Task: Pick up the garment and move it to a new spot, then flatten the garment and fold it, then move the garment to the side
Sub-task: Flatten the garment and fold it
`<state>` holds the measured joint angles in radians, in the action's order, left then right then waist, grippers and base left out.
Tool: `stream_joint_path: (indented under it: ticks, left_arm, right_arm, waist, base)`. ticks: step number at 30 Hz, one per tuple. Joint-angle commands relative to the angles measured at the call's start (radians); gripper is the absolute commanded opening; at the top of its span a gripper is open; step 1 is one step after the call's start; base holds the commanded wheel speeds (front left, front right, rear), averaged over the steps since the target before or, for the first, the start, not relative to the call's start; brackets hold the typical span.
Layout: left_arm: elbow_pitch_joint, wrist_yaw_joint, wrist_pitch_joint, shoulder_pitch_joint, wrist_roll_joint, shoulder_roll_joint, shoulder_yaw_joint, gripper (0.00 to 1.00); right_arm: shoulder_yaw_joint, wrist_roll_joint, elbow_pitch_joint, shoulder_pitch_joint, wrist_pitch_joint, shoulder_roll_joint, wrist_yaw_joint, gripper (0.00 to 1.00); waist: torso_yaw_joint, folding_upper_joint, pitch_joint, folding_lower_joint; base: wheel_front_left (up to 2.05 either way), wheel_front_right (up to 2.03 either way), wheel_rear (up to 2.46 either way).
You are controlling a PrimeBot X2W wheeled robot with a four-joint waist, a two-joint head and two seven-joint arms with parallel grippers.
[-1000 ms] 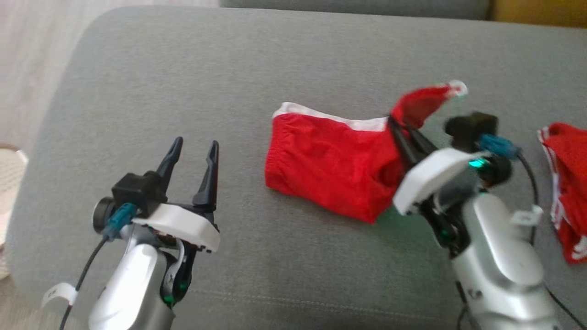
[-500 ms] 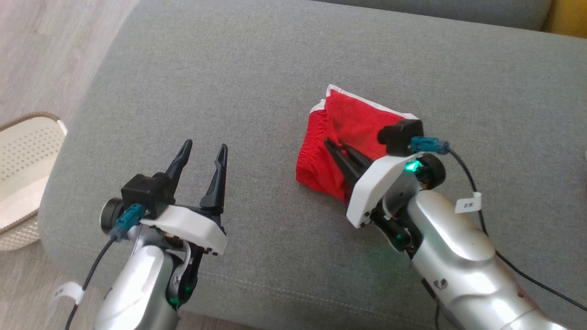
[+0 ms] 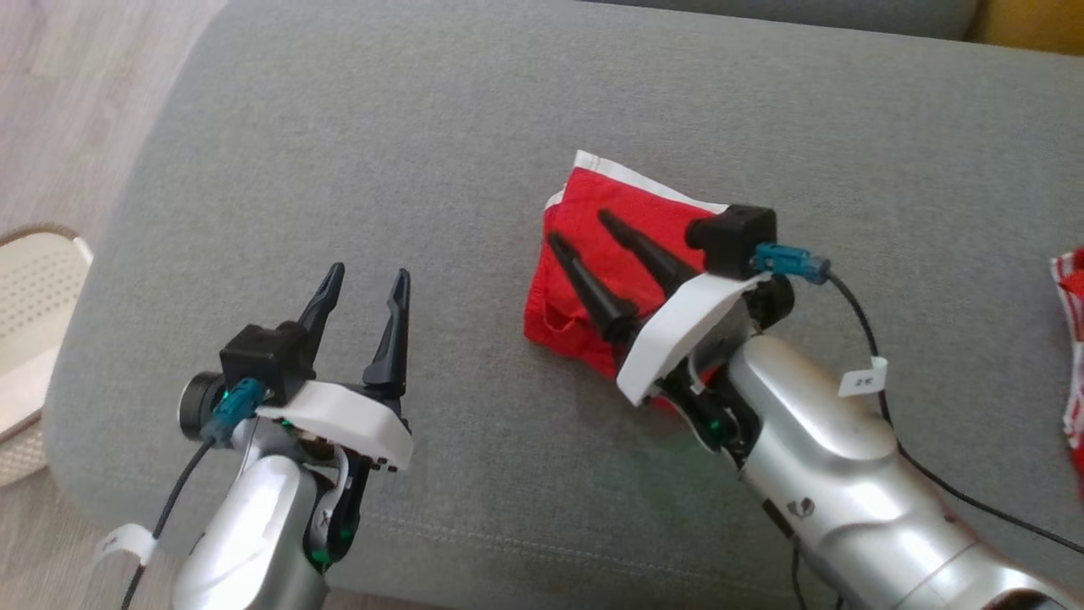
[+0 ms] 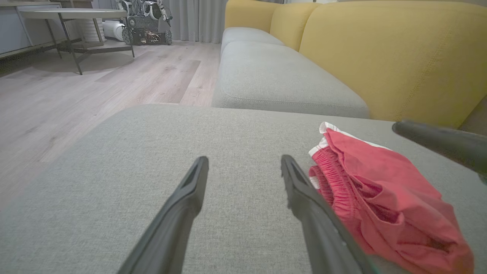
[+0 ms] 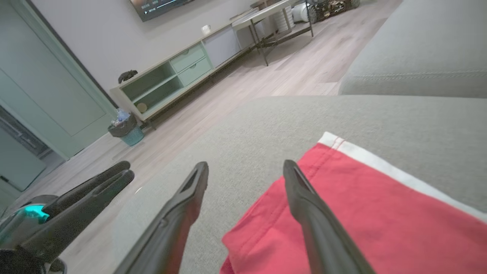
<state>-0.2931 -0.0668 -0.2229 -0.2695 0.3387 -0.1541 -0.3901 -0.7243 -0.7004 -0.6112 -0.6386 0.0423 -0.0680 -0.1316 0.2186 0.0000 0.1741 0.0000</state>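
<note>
My right tool (image 3: pixel 577 225) is spread wide with nothing between its fingers and sits low over the red garment (image 3: pixel 614 267). I cannot tell whether the fingers press the cloth. The garment lies in a compact fold, a white band along its far edge, near the middle of the grey sofa cushion (image 3: pixel 423 127), a little toward the right edge. My left tool (image 3: pixel 370 273) hovers toward the cushion's front-left corner, open and empty, apart from the garment. Another red-and-white piece of clothing (image 3: pixel 1069 339) lies at the cushion's right edge. A pale basket (image 3: pixel 34 288) stands on the floor beyond the left edge.
</note>
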Motion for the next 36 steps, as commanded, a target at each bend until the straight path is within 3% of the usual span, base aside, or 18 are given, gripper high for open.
stream_joint_path:
  ticks: [1,5,11,16,22,36]
  left_arm:
    - [0.029,-0.007,-0.009,-0.035,0.002,-0.024,0.037,1.0]
    - [0.032,-0.014,-0.011,-0.026,0.006,-0.032,0.042,1.0]
    - [0.05,-0.025,-0.009,-0.008,0.008,-0.052,0.051,1.0]
    - [0.07,-0.033,0.0,0.006,0.007,-0.071,0.053,1.0]
    - [0.101,-0.042,0.012,0.029,0.002,-0.096,0.055,1.0]
    - [0.196,-0.066,0.059,0.135,0.005,-0.164,0.061,1.0]
  right_arm:
    - [0.018,0.017,0.034,-0.032,0.031,0.018,0.001,1.0]
    - [0.115,0.087,0.035,-0.025,0.077,0.018,0.001,1.0]
    - [0.339,0.261,0.078,0.049,0.079,0.002,0.001,1.0]
    - [0.519,0.388,0.207,0.176,0.028,-0.025,0.001,1.0]
    - [0.658,0.481,0.379,0.323,-0.043,-0.023,0.001,1.0]
    - [0.751,0.538,0.664,0.591,-0.17,0.013,0.001,1.0]
  waist:
    - [-0.014,0.0,-0.008,0.0]
    - [-0.038,0.0,-0.021,0.0]
    - [-0.076,0.0,-0.034,0.0]
    - [-0.102,0.0,-0.044,0.0]
    - [-0.126,0.0,-0.059,0.0]
    - [-0.166,0.0,-0.134,0.0]
  base:
    - [0.0,0.0,0.0]
    - [0.0,0.0,0.0]
    - [0.0,0.0,0.0]
    - [0.0,0.0,0.0]
    - [0.0,0.0,0.0]
    - [0.0,0.0,0.0]
